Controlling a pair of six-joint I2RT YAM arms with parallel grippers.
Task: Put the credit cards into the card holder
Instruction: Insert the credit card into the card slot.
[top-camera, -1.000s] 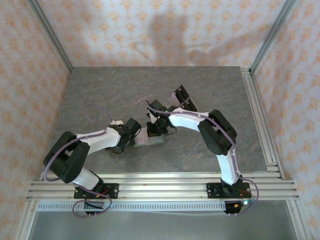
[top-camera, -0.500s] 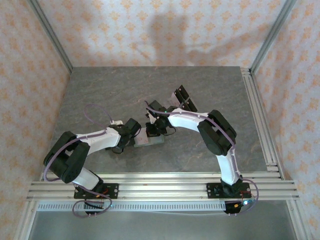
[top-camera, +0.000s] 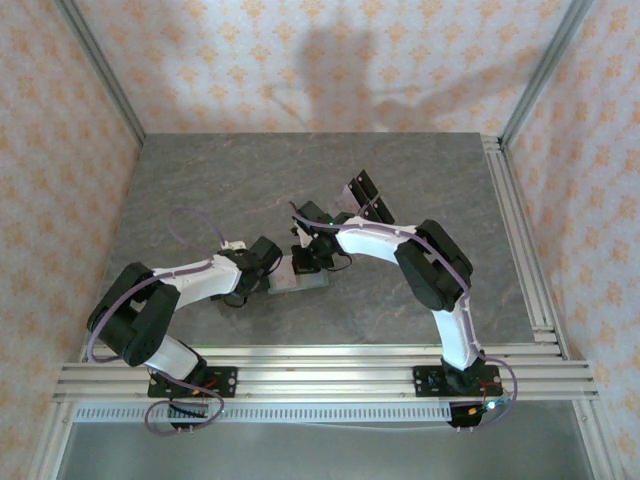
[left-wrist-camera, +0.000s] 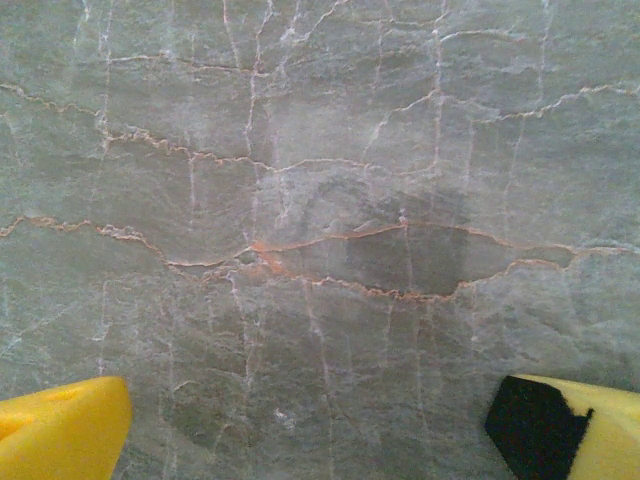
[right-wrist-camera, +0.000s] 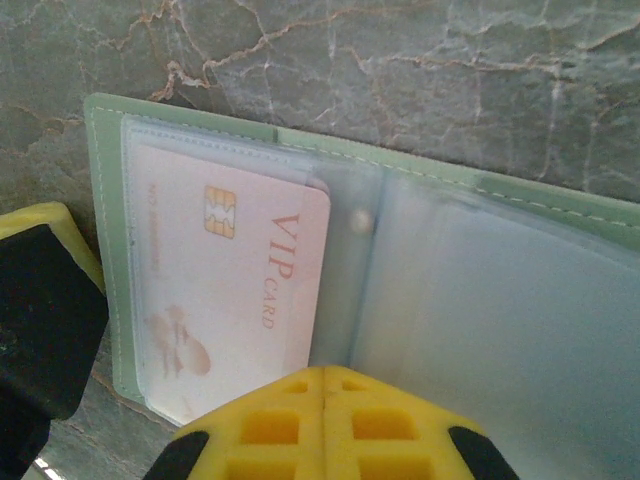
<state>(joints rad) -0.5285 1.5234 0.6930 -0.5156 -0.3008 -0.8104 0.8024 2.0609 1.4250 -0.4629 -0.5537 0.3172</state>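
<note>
One credit card (right-wrist-camera: 235, 290) tucked in
Right gripper (right-wrist-camera: 322, 385) pressed together bottom centre, left gripper (left-wrist-camera: 315, 430) spread; any drag could shift the card holder (right-wrist-camera: 100, 200) and pop it out.

"VIP CARD" in reddish letters on the pale credit card (right-wrist-camera: 230, 290), running sideways near its right edge, read through the clear sleeve of the card holder (right-wrist-camera: 108, 300). Past the gold chip, along the card's left edge, a line of small print too faint to read.
</note>
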